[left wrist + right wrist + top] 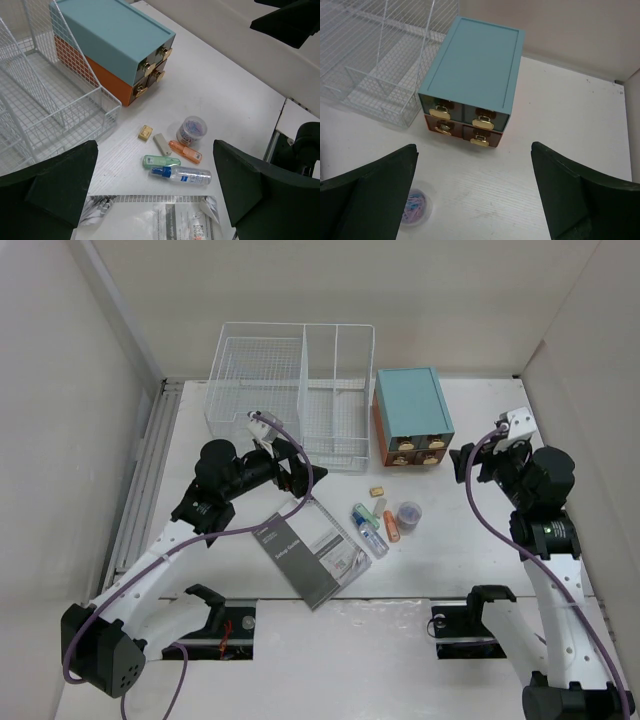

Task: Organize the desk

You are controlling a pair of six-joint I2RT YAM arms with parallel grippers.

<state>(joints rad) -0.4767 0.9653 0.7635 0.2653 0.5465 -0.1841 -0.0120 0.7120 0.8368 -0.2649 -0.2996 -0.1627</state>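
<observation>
The white desk (480,550) holds a cluster of small items at its middle: a clear spray bottle with a blue cap (187,175), a green tube (161,161), an orange tube (185,151), a beige eraser (162,143), a small yellow block (145,132) and a clear cup of paper clips (191,130). A booklet in a plastic sleeve (310,552) lies left of them. My left gripper (300,472) hovers open and empty above the booklet's far end. My right gripper (470,465) hovers open and empty right of the drawer box, with the cup (414,204) at its lower left.
A white wire basket (256,370) stands at the back. A teal drawer box (412,405) with an orange lower half and brass handles stands to its right, drawers shut. A ribbed metal rail (150,470) runs along the left edge. White walls bound the desk.
</observation>
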